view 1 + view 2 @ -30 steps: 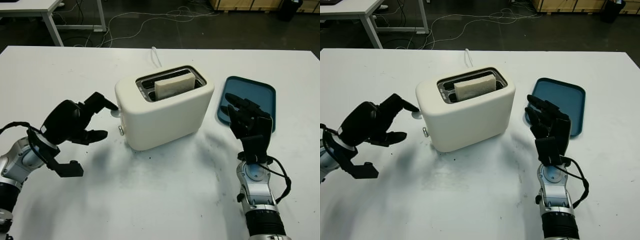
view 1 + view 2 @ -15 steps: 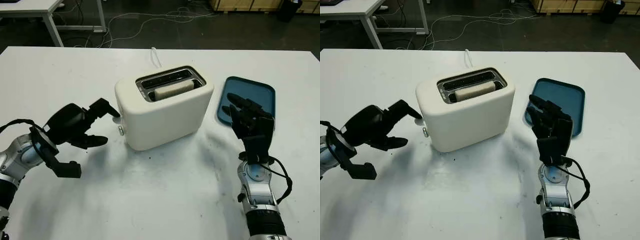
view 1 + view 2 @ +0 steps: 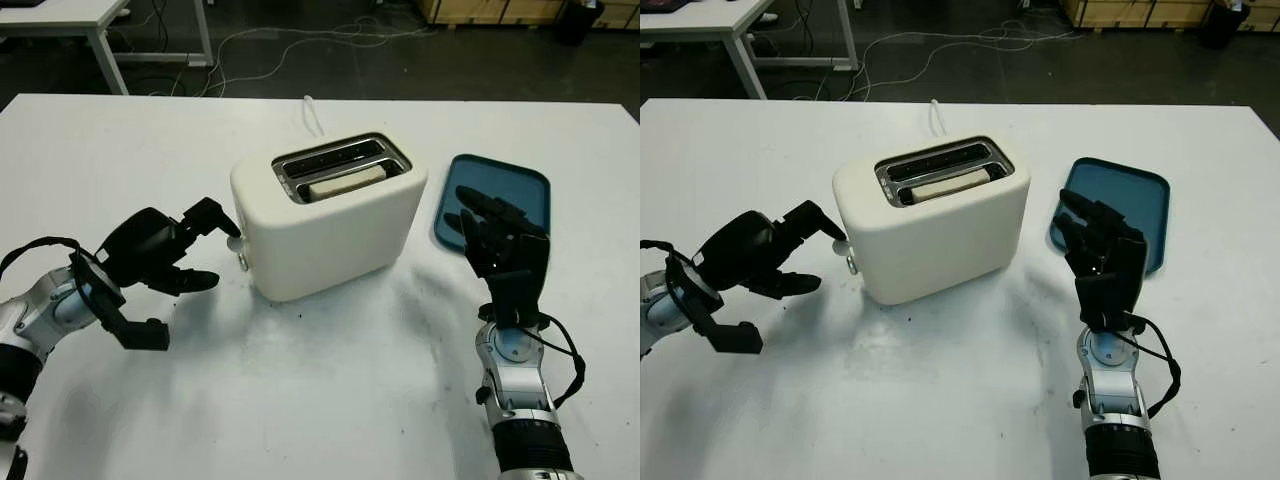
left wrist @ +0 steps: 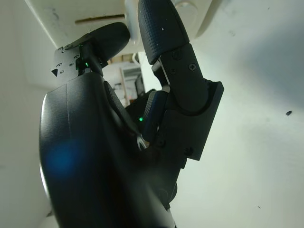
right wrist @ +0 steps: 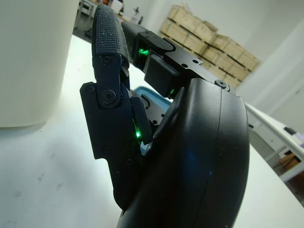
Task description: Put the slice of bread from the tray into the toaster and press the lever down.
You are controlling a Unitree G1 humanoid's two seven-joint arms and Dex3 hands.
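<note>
Bread [image 3: 345, 182] sunk since 1.0 s ago | pale slice, low in toaster [image 3: 330, 235] slot

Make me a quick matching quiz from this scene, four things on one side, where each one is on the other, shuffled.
1. slice of bread
2. tray
3. left hand
4. right hand

A. fingertip at the toaster's lever
B. down in the toaster slot
C. open, raised in front of the tray
D. on the table, right of the toaster

Pairs: 1-B, 2-D, 3-A, 4-C
</note>
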